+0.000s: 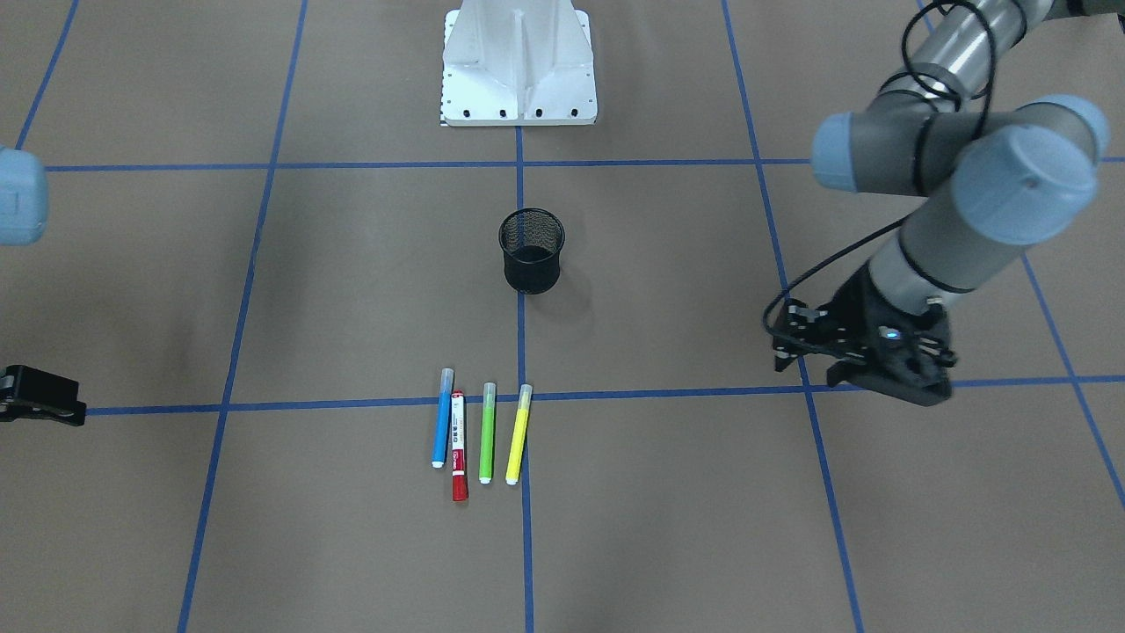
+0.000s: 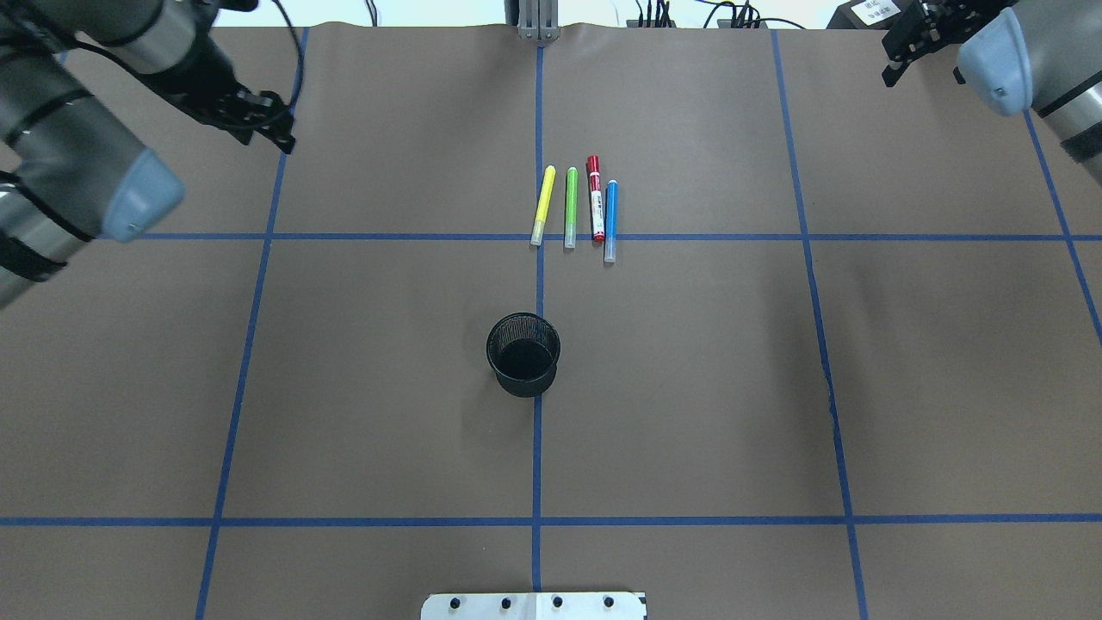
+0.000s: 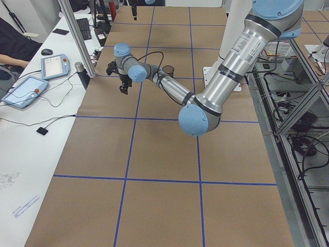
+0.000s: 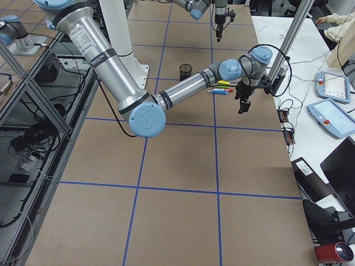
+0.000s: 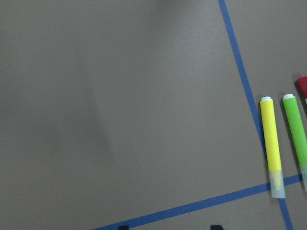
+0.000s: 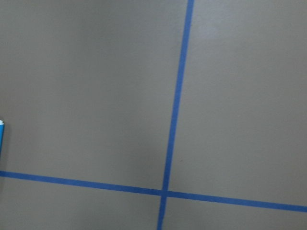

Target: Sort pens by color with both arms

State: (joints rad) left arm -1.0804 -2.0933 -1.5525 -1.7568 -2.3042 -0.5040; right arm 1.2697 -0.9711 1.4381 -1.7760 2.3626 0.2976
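Note:
Four pens lie side by side on the brown table: blue (image 1: 442, 418), red (image 1: 459, 446), green (image 1: 487, 432) and yellow (image 1: 518, 433). From overhead they read yellow (image 2: 543, 205), green (image 2: 570, 207), red (image 2: 595, 198), blue (image 2: 610, 220). My left gripper (image 2: 274, 129) hovers far to the yellow pen's side, open and empty. Its wrist view shows the yellow pen (image 5: 271, 143) and the green pen (image 5: 297, 134). My right gripper (image 2: 900, 56) hangs far off on the blue pen's side; its fingers look apart and hold nothing. A sliver of the blue pen (image 6: 1, 139) shows in the right wrist view.
A black mesh cup (image 2: 523, 353) stands upright between the pens and the white pedestal (image 1: 518, 66). Blue tape lines divide the table into squares. Desks with tablets, cables and a person's arm lie beyond the table's far edge in the side views.

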